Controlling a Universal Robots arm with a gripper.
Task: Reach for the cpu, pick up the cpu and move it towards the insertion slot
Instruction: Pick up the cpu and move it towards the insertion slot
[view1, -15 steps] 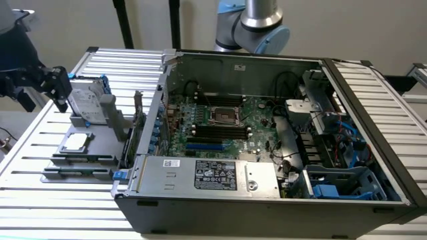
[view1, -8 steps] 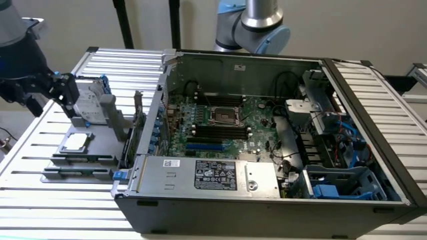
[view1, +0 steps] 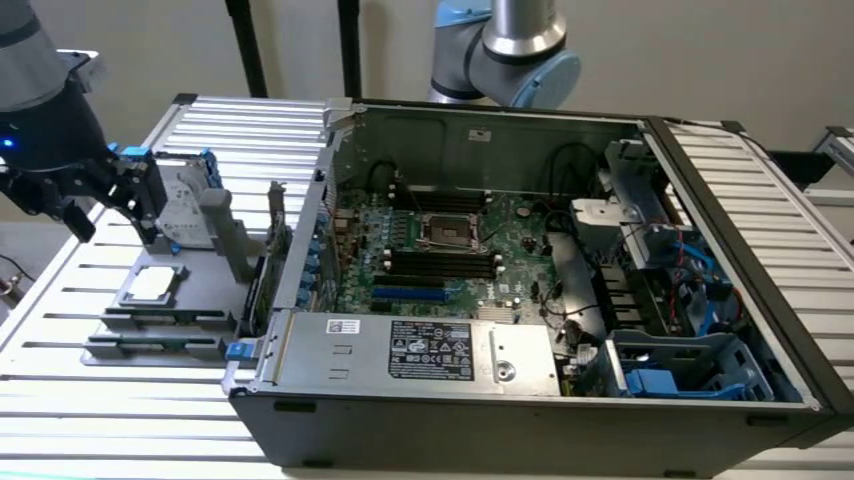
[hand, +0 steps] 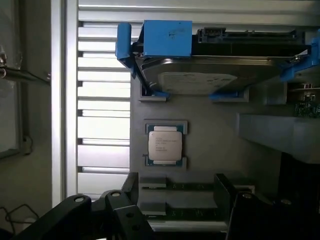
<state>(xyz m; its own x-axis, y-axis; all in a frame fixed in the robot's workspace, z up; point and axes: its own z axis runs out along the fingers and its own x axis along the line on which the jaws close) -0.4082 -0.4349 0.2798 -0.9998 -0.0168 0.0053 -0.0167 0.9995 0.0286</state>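
Wide open, the end effector (view1: 110, 215) holds nothing and touches nothing. It hangs over the grey tray (view1: 120, 345) at the exterior view's left, up above the cpu (view1: 151, 283). In the wrist view its two black fingers (hand: 107, 212) stand far apart, with the cpu (hand: 165, 145) farther out from the gap between them.

I think the step in hand is the reach. To do it well, the end effector should get right over the little square chip, so one finger sits on each side of it. It should go down slowly and straight. The chip is flat and thin, so it needs a soft hold on its edges.

The cpu lies flat in its own little holder on the tray. Near it, the hard drive (view1: 180, 200) stands up in a blue bracket, so the fingers need to stay away from it.

The tray rests on the slatted worktop (view1: 80, 425). Well apart, inside the open computer (view1: 400, 420), sits the insertion slot (view1: 447, 232).
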